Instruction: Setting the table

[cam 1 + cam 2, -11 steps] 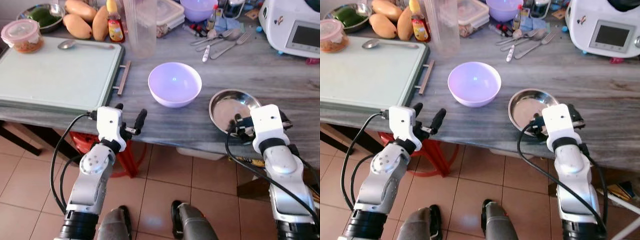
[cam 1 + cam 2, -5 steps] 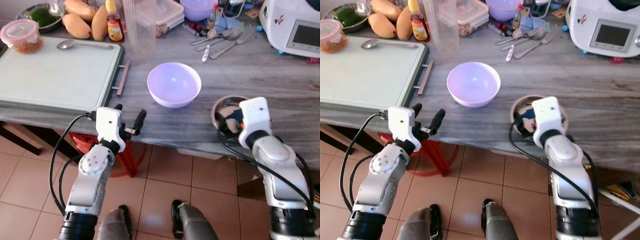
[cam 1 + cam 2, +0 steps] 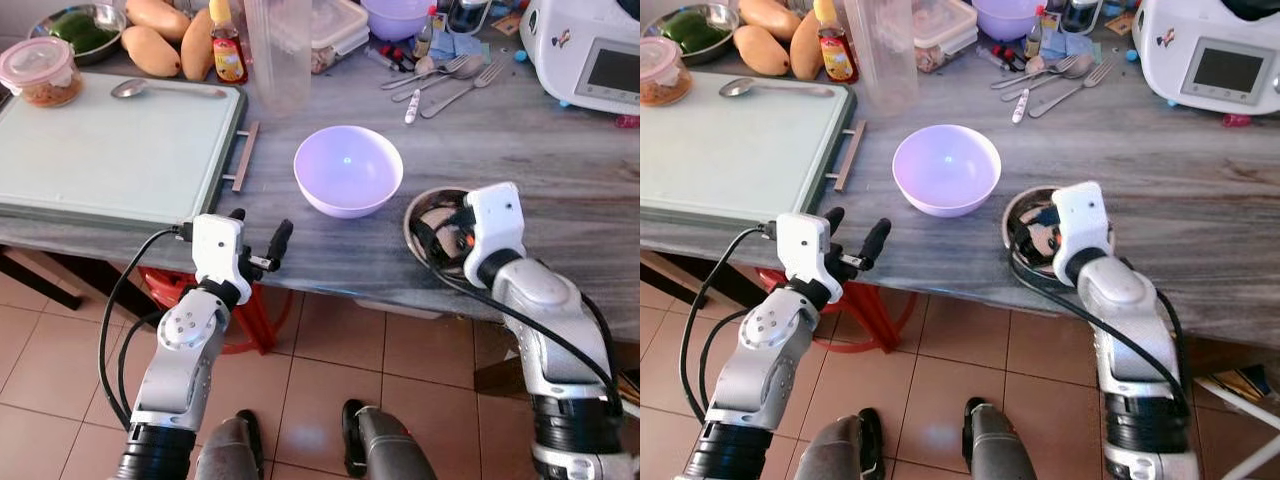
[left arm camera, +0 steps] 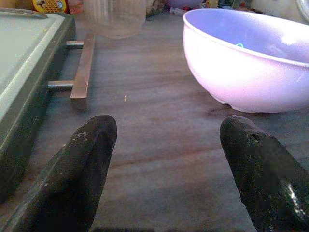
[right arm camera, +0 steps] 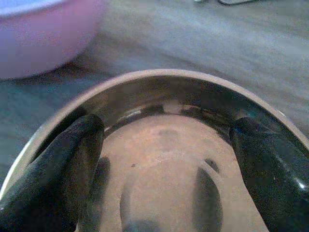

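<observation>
Shiny round steel plate point(image 5: 164, 159) near table point(image 3: 560, 150) front edge, beside lilac bowl point(image 3: 348, 168); right gripper point(image 5: 164, 145) fingers spread inside its rim, gripping nothing; left gripper point(image 4: 169, 159) open, empty, at table edge

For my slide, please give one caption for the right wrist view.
Right gripper, fingers spread open inside the steel bowl, beside the lilac bowl on the grey table.

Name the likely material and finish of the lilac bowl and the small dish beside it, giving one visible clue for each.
Lilac bowl: probably plastic or melamine, smooth and semi-glossy; its colour is even and opaque, with one small soft highlight inside.
Small dish: looks like metal, likely stainless steel, polished; its grey inside mirrors the right gripper, whose fingers reach into it. The exact alloy cannot be told.
</observation>
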